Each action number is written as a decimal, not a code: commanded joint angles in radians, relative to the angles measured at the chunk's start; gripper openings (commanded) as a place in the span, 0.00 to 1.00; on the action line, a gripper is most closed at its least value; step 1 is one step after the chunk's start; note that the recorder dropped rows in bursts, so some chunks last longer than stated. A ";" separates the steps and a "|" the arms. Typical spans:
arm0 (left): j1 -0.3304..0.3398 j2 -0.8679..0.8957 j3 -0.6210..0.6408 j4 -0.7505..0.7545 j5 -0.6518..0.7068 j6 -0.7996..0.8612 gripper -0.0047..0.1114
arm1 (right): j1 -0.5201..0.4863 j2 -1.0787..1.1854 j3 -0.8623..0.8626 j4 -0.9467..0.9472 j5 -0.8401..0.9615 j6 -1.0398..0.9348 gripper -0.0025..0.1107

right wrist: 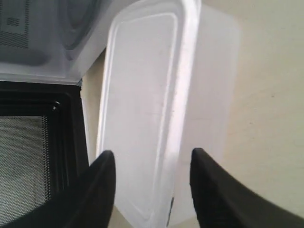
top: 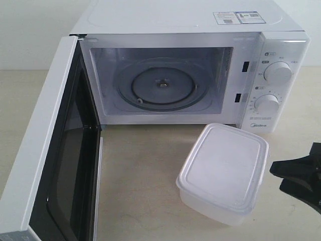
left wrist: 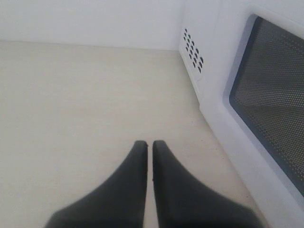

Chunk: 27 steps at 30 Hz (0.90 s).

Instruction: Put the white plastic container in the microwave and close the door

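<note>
The white plastic container [top: 224, 171] sits lidded on the table in front of the microwave [top: 185, 65], below its dials. The microwave's door [top: 50, 155] hangs wide open to the left, showing the glass turntable [top: 161, 84]. My right gripper [top: 279, 175] is open at the exterior view's right edge, just right of the container and apart from it. In the right wrist view the container [right wrist: 152, 109] lies ahead of the open gripper [right wrist: 152, 159]. My left gripper [left wrist: 149, 144] is shut and empty over bare table, beside the door's outer face [left wrist: 270, 95].
Two round dials [top: 277, 72] sit on the microwave's right panel. Stickers [top: 239, 17] lie on its top. Vent holes [left wrist: 192, 48] dot the microwave's side in the left wrist view. A pale wall rises behind the beige table [top: 145, 191].
</note>
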 commanded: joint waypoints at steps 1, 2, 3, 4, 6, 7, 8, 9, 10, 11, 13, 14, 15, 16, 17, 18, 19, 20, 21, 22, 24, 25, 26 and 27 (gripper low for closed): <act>0.002 -0.002 0.004 0.004 0.000 -0.009 0.08 | 0.001 0.027 0.005 0.043 -0.027 -0.038 0.44; 0.002 -0.002 0.004 0.004 0.000 -0.009 0.08 | 0.011 0.032 0.005 0.054 -0.034 -0.038 0.44; 0.002 -0.002 0.004 0.004 0.000 -0.009 0.08 | 0.024 0.040 0.005 0.067 -0.039 -0.048 0.44; 0.002 -0.002 0.004 0.004 0.000 -0.009 0.08 | 0.043 0.042 0.005 0.079 -0.041 -0.064 0.44; 0.002 -0.002 0.004 0.004 0.000 -0.009 0.08 | 0.085 0.054 0.005 0.079 -0.062 -0.075 0.44; 0.002 -0.002 0.004 0.004 0.000 -0.009 0.08 | 0.105 0.058 0.003 0.079 -0.077 -0.073 0.44; 0.002 -0.002 0.004 0.004 0.000 -0.009 0.08 | 0.119 0.063 -0.008 0.079 -0.084 -0.071 0.44; 0.002 -0.002 0.004 0.004 0.000 -0.009 0.08 | 0.134 0.066 -0.015 0.079 -0.096 -0.071 0.44; 0.002 -0.002 0.004 0.004 0.000 -0.009 0.08 | 0.147 0.071 -0.021 0.079 -0.103 -0.063 0.44; 0.002 -0.002 0.004 0.004 0.000 -0.009 0.08 | 0.151 0.073 -0.029 0.079 -0.108 -0.058 0.44; 0.002 -0.002 0.004 0.004 0.000 -0.009 0.08 | 0.151 0.073 -0.040 0.079 -0.118 -0.048 0.44; 0.002 -0.002 0.004 0.004 0.000 -0.009 0.08 | 0.151 0.073 -0.043 0.079 -0.127 -0.046 0.44; 0.002 -0.002 0.004 0.004 0.000 -0.009 0.08 | 0.151 0.073 -0.048 0.079 -0.142 -0.044 0.44; 0.002 -0.002 0.004 0.004 0.000 -0.009 0.08 | 0.151 0.073 -0.053 0.079 -0.159 -0.038 0.44; 0.002 -0.002 0.004 0.004 0.000 -0.009 0.08 | 0.151 0.073 -0.058 0.079 -0.164 -0.039 0.44; 0.002 -0.002 0.004 0.004 0.000 -0.009 0.08 | 0.151 0.073 -0.063 0.079 -0.166 -0.039 0.44; 0.002 -0.002 0.004 0.004 0.000 -0.009 0.08 | 0.151 0.073 -0.065 0.079 -0.166 -0.039 0.44; 0.002 -0.002 0.004 0.004 0.000 -0.009 0.08 | 0.151 0.073 -0.070 0.079 -0.164 -0.036 0.44; 0.002 -0.002 0.004 0.004 0.000 -0.009 0.08 | 0.151 0.073 -0.078 0.079 -0.164 -0.032 0.44; 0.002 -0.002 0.004 0.004 0.000 -0.009 0.08 | 0.151 0.073 -0.084 0.079 -0.162 -0.027 0.44; 0.002 -0.002 0.004 0.004 0.000 -0.009 0.08 | 0.151 0.073 -0.091 0.079 -0.155 -0.013 0.44; 0.002 -0.002 0.004 0.004 0.000 -0.009 0.08 | 0.151 0.073 -0.097 0.079 -0.155 -0.011 0.44; 0.002 -0.002 0.004 0.004 0.000 -0.009 0.08 | 0.151 0.073 -0.099 0.079 -0.155 -0.011 0.44; 0.002 -0.002 0.004 0.004 0.000 -0.009 0.08 | 0.151 0.073 -0.101 0.079 -0.155 -0.006 0.44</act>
